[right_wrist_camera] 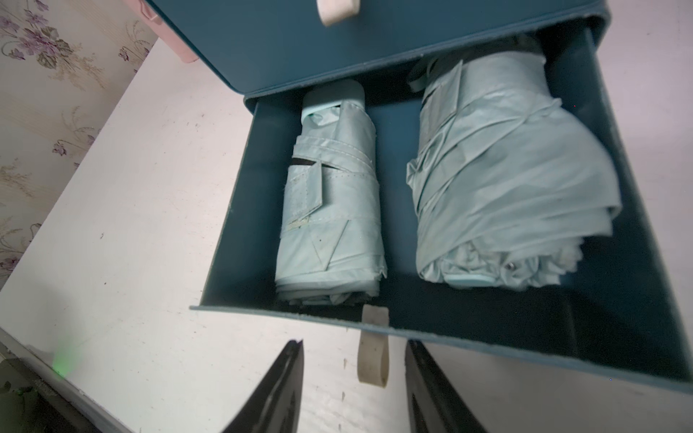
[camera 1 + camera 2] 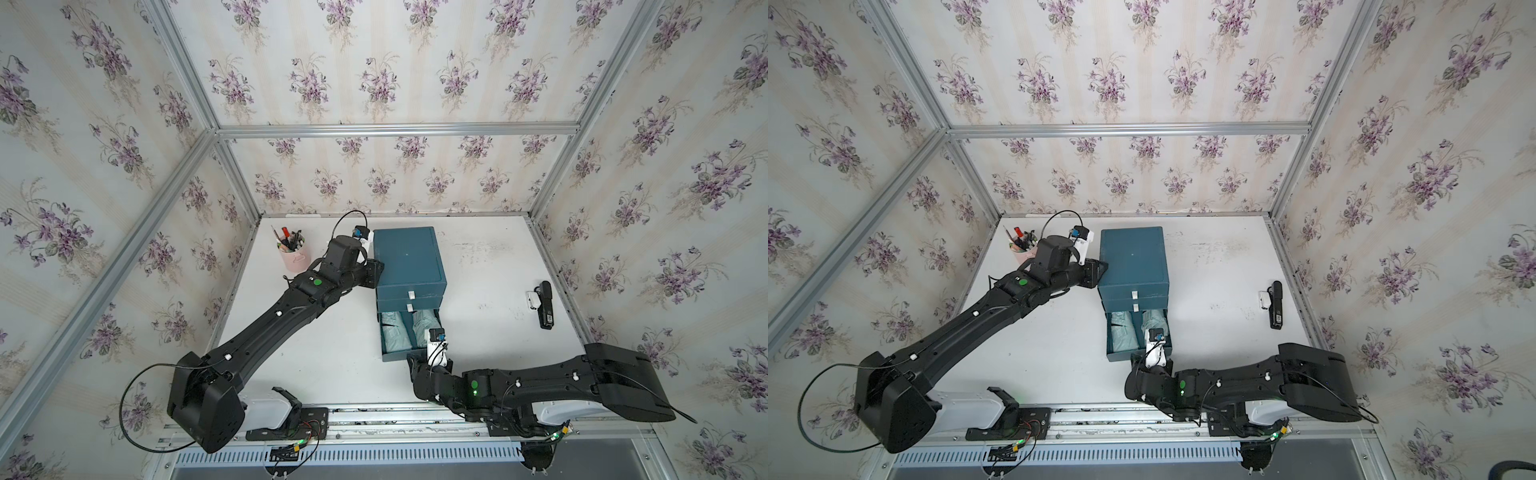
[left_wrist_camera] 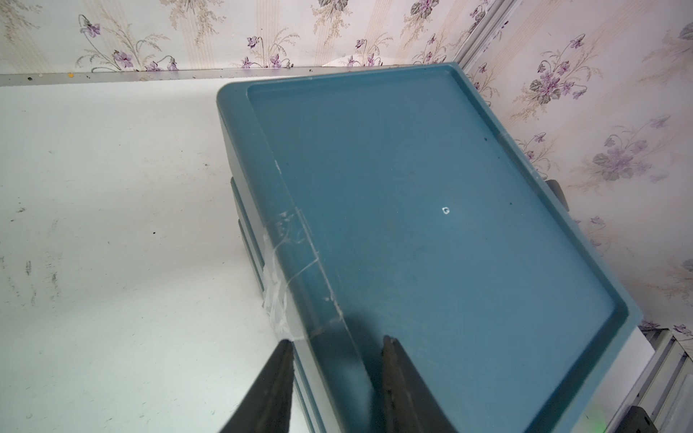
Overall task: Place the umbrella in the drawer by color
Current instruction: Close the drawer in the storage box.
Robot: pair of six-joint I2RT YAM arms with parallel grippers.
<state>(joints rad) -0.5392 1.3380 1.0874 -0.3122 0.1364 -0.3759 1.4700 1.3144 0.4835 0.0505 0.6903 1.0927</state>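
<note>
The drawer point(image 2: 409, 259) is a dark teal cabinet; its bottom drawer point(image 1: 232, 225) is pulled out. Two folded pale-teal umbrellas lie in it side by side, a neat strapped one point(image 1: 330, 210) and a looser, bulkier one point(image 1: 506, 180); both also show in a top view point(image 2: 392, 332). My right gripper point(image 1: 354, 345) is open in front of the drawer, its fingers either side of the white pull tab point(image 1: 373, 356) without touching it. My left gripper point(image 3: 335, 339) straddles the cabinet's top left rim point(image 3: 285, 232), jaws apart, the outer finger against the side wall.
A pink cup of pens point(image 2: 294, 257) stands left of the cabinet, behind my left arm. A slim black object with a white piece beside it point(image 2: 543, 305) lies on the white table point(image 2: 490, 266) near the right wall. Two upper drawers are closed.
</note>
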